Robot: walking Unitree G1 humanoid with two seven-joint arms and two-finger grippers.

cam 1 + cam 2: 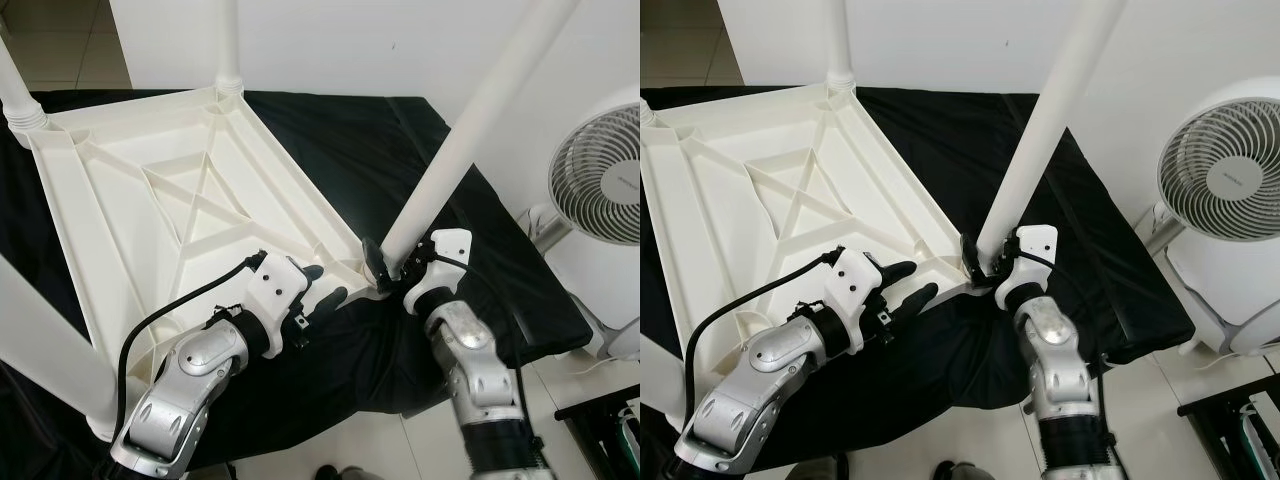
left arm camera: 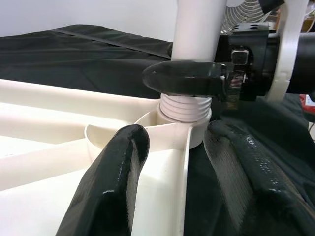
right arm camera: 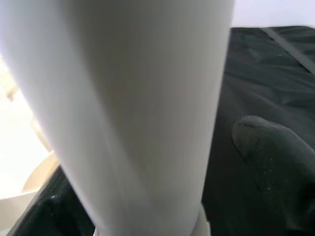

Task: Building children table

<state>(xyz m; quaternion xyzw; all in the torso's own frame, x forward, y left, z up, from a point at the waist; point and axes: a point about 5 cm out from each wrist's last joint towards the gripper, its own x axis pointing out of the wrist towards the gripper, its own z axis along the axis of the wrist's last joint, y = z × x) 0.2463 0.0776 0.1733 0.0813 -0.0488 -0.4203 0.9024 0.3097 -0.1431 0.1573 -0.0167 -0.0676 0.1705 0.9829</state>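
**Fitting the last leg**

Seating the white plastic tube leg [image 1: 470, 130] in the near corner socket of the upturned white ribbed plastic tabletop [image 1: 150, 200], which lies on the black-draped worktop [image 1: 380, 140]. Right pincer [image 1: 385, 268] is open around that leg just above its threaded base; left pincer [image 1: 325, 290] spread open, straddling the tabletop's edge beside the socket. Three other legs already stand; looks nearly done.

Even, bright indoor light; head views sharp. Right wrist view: white leg [image 3: 133, 113] close and blurred. Black cloth [image 1: 380, 150] shows little detail.

Silver jointed arms, white wrist housings, black cables, black-fingered end effectors
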